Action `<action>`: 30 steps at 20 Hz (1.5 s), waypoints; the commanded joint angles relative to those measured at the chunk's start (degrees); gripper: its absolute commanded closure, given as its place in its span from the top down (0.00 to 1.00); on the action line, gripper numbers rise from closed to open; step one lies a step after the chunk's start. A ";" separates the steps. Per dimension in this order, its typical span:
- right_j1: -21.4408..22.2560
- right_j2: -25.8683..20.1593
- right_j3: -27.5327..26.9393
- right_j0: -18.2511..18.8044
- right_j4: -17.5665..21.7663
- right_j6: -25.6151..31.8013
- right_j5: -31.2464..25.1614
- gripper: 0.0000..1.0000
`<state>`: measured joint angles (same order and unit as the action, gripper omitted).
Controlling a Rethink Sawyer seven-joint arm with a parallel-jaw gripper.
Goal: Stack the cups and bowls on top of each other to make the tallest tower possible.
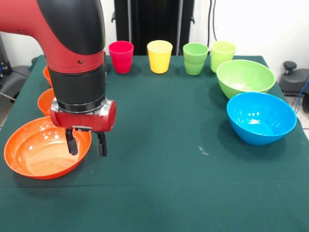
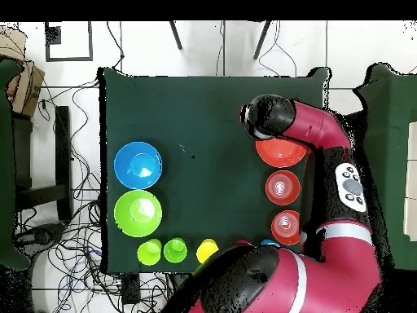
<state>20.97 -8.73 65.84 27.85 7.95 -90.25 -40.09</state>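
The red and black arm descends from the upper left of the front view, wrist vertical, gripper (image 1: 87,145) pointing straight down over the right rim of the wide glossy orange plastic bowl (image 1: 41,154). Its two black fingers (image 1: 71,144) stand spread apart, holding nothing.

Two small orange bowls (image 1: 46,100) sit behind the wide one, partly hidden by the arm.

Along the far edge of the green tablecloth (image 1: 164,145): a pink plastic cup (image 1: 120,56), a yellow cup (image 1: 159,56) and two light green cups (image 1: 195,58).

At the right stand the large lime green bowl (image 1: 245,78) and the large blue bowl (image 1: 260,118), one behind the other. No tower is built.
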 commanded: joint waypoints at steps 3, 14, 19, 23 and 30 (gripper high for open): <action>3.12 -4.34 9.96 2.91 6.84 7.99 6.58 1.00; -1.72 -5.75 6.09 2.58 8.77 5.80 9.18 1.00; -2.84 -4.94 4.35 0.90 8.73 3.55 9.61 1.00; -0.63 -4.41 6.03 0.43 8.25 3.03 8.87 1.00; 2.85 -4.22 8.39 0.28 7.34 3.60 6.19 1.00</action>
<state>21.99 -8.91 70.86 29.57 11.42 -90.25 -33.49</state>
